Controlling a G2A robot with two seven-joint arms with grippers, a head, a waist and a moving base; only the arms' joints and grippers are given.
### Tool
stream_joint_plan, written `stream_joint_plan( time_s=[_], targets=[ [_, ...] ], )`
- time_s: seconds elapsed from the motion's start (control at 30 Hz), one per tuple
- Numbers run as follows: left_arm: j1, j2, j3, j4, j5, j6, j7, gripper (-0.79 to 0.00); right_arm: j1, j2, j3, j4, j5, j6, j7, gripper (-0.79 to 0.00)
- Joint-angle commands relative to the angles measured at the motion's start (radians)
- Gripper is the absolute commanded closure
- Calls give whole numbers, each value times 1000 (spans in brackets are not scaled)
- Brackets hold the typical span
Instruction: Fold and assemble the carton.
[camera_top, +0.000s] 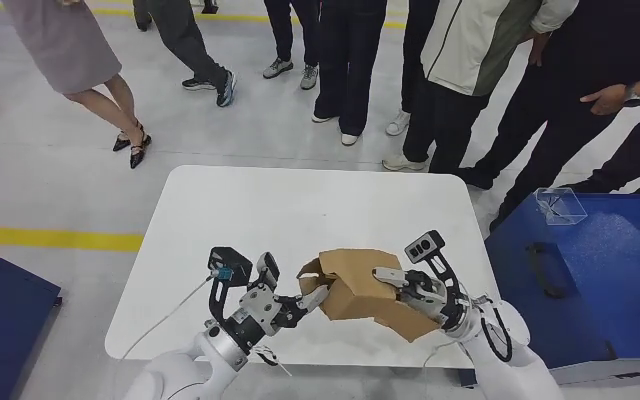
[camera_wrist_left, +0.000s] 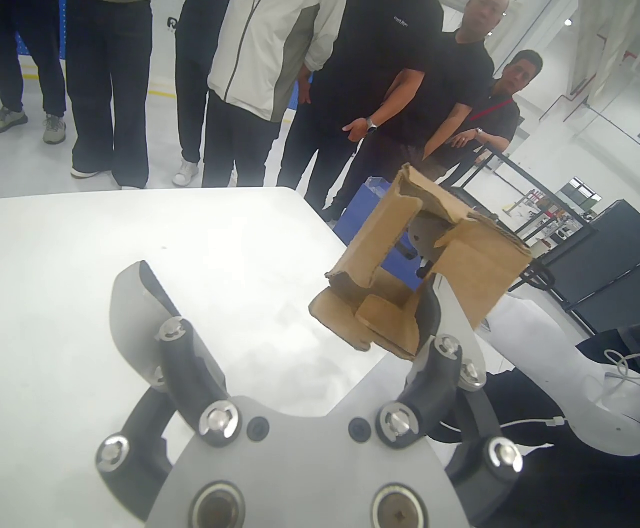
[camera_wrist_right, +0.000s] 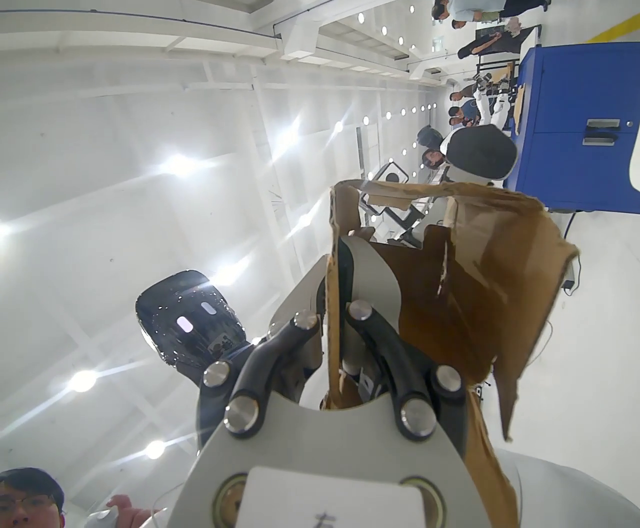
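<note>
The brown carton (camera_top: 352, 282) is held above the near middle of the white table, partly formed, with loose flaps at both ends. My right gripper (camera_wrist_right: 334, 272) is shut on one carton wall (camera_wrist_right: 332, 320), the cardboard pinched between its fingers; from above it sits at the carton's right end (camera_top: 397, 283). My left gripper (camera_wrist_left: 285, 290) is open wide at the carton's left end (camera_top: 305, 298). One of its fingers (camera_wrist_left: 442, 312) lies against a lower flap of the carton (camera_wrist_left: 470, 270), while the other finger (camera_wrist_left: 142, 300) hangs over bare table.
The white table (camera_top: 300, 210) has free room on its far half. A blue cabinet (camera_top: 570, 270) with a clear plastic box (camera_top: 560, 203) on it stands to the right. Several people stand just past the far edge.
</note>
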Motion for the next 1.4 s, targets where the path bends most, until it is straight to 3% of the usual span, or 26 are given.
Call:
stream_joint_plan(
  time_s=[0.0, 0.33, 0.53, 0.73, 1.37],
  targets=[
    [-9, -1, 9, 6, 3, 9, -10, -785, -3, 0, -2, -1, 1, 3, 4, 0],
    [-25, -6, 50, 1, 18, -3, 1, -785, 1, -4, -18, 10, 58, 40, -18, 0],
    [44, -1, -38, -52, -58, -36, 95, -785, 22, -10, -15, 37, 166, 87, -61, 0],
    [92, 8, -115, -54, -57, -24, 43, -785, 28, -11, -13, 35, 199, 123, -59, 0],
    [12, 4, -47, 18, -47, -12, -64, -785, 1, -8, -35, 5, 121, 131, -23, 0]
  ],
)
